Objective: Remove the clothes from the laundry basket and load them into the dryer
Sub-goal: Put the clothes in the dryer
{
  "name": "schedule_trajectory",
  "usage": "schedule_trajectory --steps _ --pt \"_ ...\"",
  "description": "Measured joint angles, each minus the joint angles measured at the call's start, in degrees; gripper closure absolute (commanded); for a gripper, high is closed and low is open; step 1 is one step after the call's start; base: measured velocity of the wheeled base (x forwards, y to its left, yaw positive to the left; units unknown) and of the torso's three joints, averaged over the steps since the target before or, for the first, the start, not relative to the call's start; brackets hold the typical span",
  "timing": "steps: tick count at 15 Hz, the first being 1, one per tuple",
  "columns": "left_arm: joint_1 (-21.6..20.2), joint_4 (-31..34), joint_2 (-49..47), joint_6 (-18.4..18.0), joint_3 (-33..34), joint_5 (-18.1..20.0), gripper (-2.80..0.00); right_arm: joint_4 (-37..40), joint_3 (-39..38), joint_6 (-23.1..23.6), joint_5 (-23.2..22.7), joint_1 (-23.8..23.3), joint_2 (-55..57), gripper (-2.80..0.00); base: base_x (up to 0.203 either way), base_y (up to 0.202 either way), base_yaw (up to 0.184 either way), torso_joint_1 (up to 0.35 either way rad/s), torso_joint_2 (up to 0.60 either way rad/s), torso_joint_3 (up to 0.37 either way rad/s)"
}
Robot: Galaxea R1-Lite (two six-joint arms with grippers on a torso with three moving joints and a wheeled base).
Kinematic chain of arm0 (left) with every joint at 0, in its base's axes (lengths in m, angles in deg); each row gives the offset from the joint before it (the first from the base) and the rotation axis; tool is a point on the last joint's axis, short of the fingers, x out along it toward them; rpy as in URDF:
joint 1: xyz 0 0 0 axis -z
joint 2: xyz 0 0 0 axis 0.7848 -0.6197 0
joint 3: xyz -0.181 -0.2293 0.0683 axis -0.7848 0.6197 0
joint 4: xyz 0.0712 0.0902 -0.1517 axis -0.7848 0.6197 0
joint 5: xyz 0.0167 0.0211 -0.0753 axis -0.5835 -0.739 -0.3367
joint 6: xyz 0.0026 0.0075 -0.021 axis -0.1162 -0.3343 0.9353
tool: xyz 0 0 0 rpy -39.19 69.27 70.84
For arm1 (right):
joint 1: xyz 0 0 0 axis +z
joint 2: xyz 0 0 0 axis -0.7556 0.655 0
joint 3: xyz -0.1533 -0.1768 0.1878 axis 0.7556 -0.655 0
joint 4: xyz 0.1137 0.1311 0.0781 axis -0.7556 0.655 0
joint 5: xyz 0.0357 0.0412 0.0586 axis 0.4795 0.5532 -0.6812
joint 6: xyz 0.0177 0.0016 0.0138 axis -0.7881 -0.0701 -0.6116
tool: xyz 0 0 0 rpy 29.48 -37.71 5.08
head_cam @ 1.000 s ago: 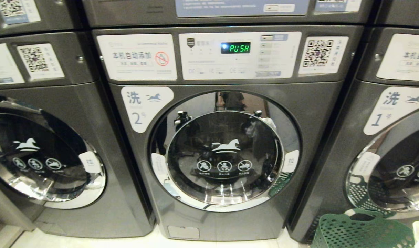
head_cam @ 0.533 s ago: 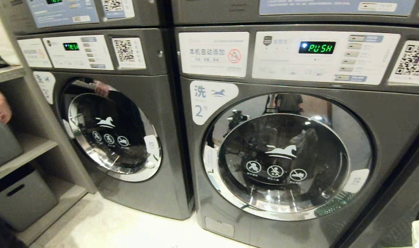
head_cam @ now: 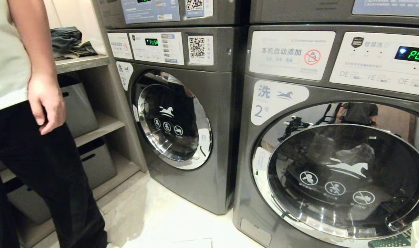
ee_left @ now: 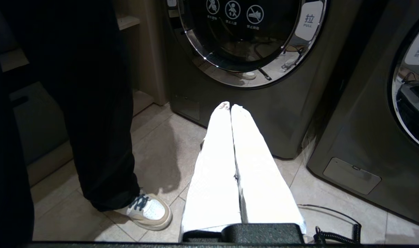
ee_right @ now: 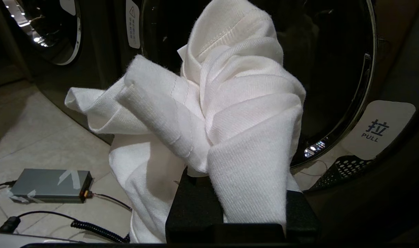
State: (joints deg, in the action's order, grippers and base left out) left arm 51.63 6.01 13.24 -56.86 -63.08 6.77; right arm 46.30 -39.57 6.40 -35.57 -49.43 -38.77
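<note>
The right gripper is clamped on a bunched white garment, with a closed dryer door directly ahead at twelve o'clock. The left gripper, fingers together and empty, faces another door at twelve.

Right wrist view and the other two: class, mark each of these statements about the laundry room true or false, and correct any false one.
1. The right gripper is shut on a white garment. True.
2. The left gripper holds a dark towel. False: its white fingers are pressed together on nothing.
3. The door of machine number 2 stands open. False: it is closed.
4. A person stands at the left of the head view. True.
5. Folded dark clothes lie on the shelf top. True.
</note>
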Motion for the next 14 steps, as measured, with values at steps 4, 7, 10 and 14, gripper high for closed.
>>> schedule_trajectory --steps 4,7,10,14 --pt "0.01 0.01 0.00 0.01 0.00 0.01 0.00 0.00 -0.02 0.03 -0.01 0.02 0.00 0.00 0.000 0.000 0.000 0.000 0.00 0.000" --pt "-0.02 0.04 0.00 0.02 0.00 0.00 0.00 -0.02 -0.02 0.61 -0.19 0.02 0.00 0.00 0.000 0.000 0.000 0.007 -0.05 -0.056" --pt "-0.02 -0.05 0.00 0.02 0.00 0.02 0.00 -0.02 -0.02 0.37 -0.05 0.00 0.00 0.00 0.000 0.000 0.000 0.060 -0.35 -0.297" --pt "0.02 -0.02 0.00 0.00 0.00 0.00 0.00 0.00 -0.02 0.39 -0.02 0.02 0.00 0.00 0.000 0.000 0.000 0.103 -0.45 -0.336"
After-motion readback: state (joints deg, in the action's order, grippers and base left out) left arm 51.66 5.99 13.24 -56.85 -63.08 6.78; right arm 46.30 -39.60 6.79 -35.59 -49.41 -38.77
